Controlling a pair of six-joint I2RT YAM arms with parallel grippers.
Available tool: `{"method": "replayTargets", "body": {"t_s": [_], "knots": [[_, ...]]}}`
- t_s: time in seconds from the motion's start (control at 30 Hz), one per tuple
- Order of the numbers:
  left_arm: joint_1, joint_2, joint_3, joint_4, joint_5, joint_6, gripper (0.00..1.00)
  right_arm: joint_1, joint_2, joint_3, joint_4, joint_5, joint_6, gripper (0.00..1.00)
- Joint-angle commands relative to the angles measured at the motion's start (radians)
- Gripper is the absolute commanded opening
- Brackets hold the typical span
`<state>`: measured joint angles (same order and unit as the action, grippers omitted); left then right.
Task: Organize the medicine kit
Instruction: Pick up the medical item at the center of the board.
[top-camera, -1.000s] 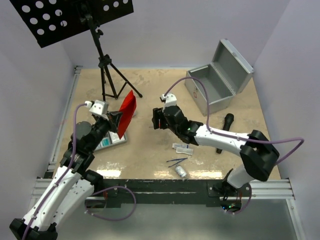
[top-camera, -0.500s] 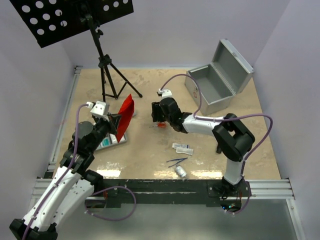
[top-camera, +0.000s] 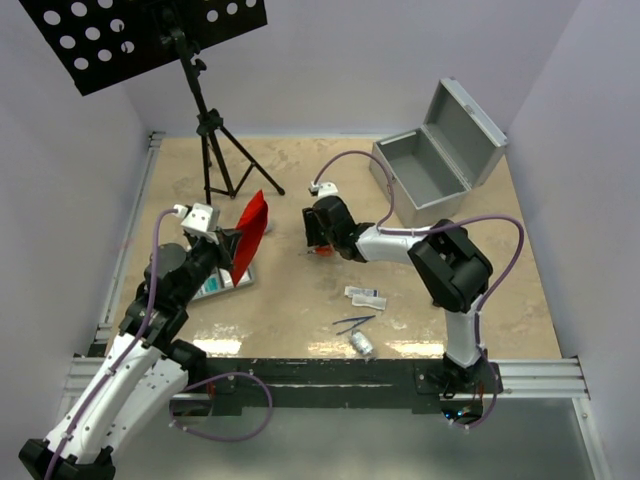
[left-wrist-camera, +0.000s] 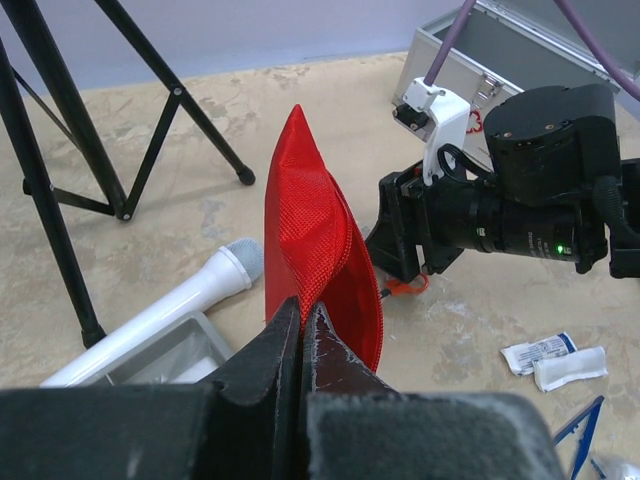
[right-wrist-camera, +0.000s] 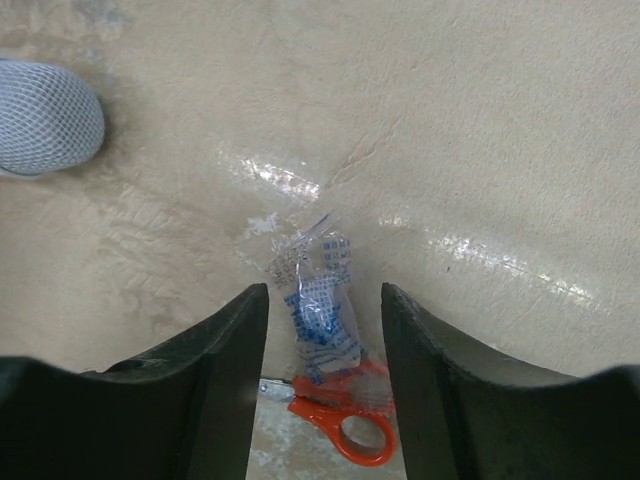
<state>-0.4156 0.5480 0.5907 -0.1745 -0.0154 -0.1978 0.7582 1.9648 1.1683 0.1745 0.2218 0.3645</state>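
My left gripper (top-camera: 233, 246) (left-wrist-camera: 302, 322) is shut on the lower edge of the red pouch (top-camera: 253, 225) (left-wrist-camera: 318, 240) and holds it upright off the table. My right gripper (top-camera: 318, 238) (right-wrist-camera: 325, 296) is open and low over the table just right of the pouch. Its jaws stand on either side of a clear packet with blue print (right-wrist-camera: 322, 300) that lies on small orange scissors (right-wrist-camera: 352, 422) (top-camera: 321, 252), with a gap on both sides. The silver metal case (top-camera: 425, 178) (left-wrist-camera: 470, 55) stands open at the back right. The grey tray (top-camera: 216, 284) (left-wrist-camera: 165, 352) lies under the pouch.
A black tripod stand (top-camera: 211, 140) is at the back left. A white microphone (left-wrist-camera: 165, 308) lies beside the tray, its mesh head (right-wrist-camera: 45, 115) near my right gripper. White sachets (top-camera: 365, 296) (left-wrist-camera: 553, 359), blue tweezers (top-camera: 355, 322) and a small silver roll (top-camera: 362, 343) lie near the front.
My right arm has come down until its gripper is low over the scissors and packet, and its jaws have narrowed. My left gripper still holds the pouch in the same place.
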Motion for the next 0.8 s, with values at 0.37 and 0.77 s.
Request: {"method": "replayTargets", "body": {"t_s": [0.37, 0.77], "knots": [[-0.005, 0.02, 0.024, 0.033, 0.011, 0.018, 0.0, -0.003, -0.099, -0.012, -0.02, 0.033, -0.01, 0.19], [-0.006, 0.092, 0.011, 0.11, 0.019, 0.032, 0.0, 0.016, -0.562, -0.168, -0.026, -0.171, 0.096, 0.18]]}}
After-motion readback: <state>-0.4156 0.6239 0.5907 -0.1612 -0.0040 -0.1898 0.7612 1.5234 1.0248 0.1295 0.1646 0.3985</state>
